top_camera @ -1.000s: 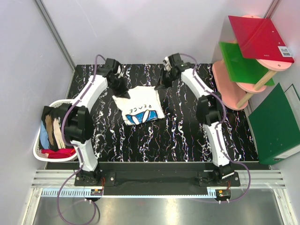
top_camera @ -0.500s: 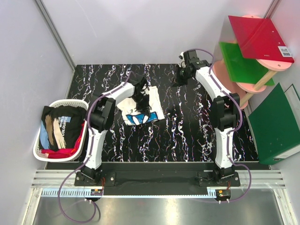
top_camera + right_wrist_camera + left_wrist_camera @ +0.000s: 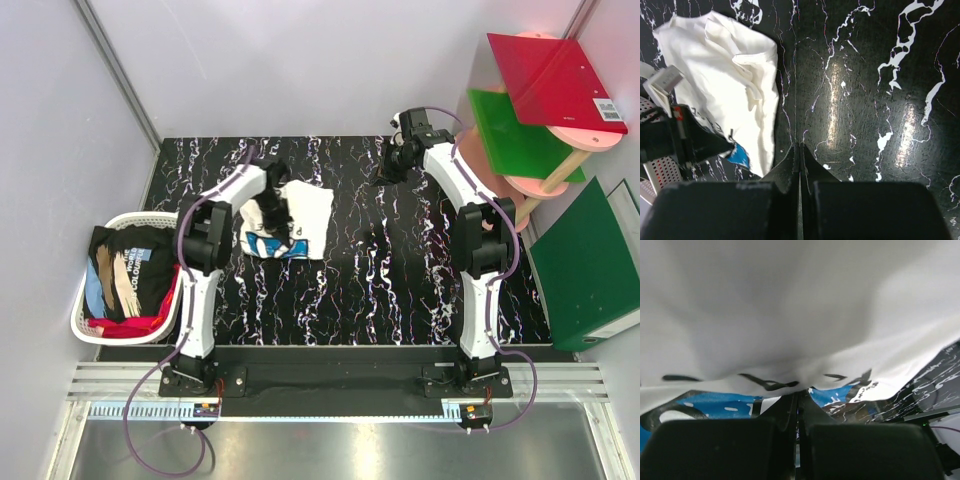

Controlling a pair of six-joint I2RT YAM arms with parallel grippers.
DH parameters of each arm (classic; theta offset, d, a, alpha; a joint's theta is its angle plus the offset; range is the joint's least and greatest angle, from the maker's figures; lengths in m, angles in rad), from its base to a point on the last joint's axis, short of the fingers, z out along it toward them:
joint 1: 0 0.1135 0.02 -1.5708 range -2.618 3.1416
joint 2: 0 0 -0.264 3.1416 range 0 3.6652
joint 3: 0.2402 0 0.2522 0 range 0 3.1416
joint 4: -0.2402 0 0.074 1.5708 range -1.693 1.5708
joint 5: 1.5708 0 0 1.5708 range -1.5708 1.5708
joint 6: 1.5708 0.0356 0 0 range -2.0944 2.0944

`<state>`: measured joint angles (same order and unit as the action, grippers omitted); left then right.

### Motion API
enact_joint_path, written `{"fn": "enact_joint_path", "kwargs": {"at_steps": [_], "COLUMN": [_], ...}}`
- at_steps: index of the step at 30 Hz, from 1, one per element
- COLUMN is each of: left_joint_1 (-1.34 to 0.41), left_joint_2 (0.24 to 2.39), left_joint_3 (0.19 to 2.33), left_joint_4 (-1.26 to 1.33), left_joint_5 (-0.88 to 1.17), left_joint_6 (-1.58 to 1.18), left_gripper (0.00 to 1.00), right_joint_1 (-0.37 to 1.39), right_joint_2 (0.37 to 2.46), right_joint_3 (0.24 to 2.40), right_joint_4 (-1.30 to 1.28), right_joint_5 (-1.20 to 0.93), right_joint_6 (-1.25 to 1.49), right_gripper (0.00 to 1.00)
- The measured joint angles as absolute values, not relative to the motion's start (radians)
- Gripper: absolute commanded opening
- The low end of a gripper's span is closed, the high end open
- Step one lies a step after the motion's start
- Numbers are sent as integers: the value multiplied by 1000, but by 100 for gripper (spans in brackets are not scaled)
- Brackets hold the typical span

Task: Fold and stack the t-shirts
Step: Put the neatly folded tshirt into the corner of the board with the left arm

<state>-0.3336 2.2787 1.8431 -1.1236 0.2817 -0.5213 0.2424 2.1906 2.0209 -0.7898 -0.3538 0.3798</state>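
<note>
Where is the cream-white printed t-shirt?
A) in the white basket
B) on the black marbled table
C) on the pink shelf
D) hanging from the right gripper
B: the cream-white printed t-shirt lies bunched on the black marbled table, under the left gripper.

A robot lab cell: plain white panel walls [image 3: 300, 60] enclose a marbled table [image 3: 380, 290] fronted by aluminium rails [image 3: 120, 378].

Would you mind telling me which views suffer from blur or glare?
Left wrist view: the cream t-shirt is so close that it blurs, and the fingers are dark. Right wrist view: sharp, with glare patches on the table. Top external view: evenly lit.
</note>
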Motion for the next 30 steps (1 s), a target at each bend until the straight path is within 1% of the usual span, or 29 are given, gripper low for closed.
{"fn": "enact_joint_path", "kwargs": {"at_steps": [8,13,17,25,30], "left_joint_1": [-131,-80,-110,-255,-321], "left_joint_2": [2279,2278,2265,2188,2206], "left_joint_3": [1847,1872,1877,1947,2004], "left_joint_4": [-1168,-1155,-1119,-1034,-995], "left_joint_5": [257,242,270,402,451], "left_joint_6": [-524,-500,-488,-498,-524], "left_gripper": [0,0,0,0,0], "right_joint_1": [242,242,242,242,242], "right_joint_2": [2191,2189,2183,2181,2181], "right_joint_3": [2004,1982,1949,1911,1908], "right_joint_4": [-785,-782,-781,-771,-758], "right_joint_5": [-362,-372,-383,-386,-387], "right_joint_6": [381,381,382,397,404], "right_gripper": [0,0,0,0,0]}}
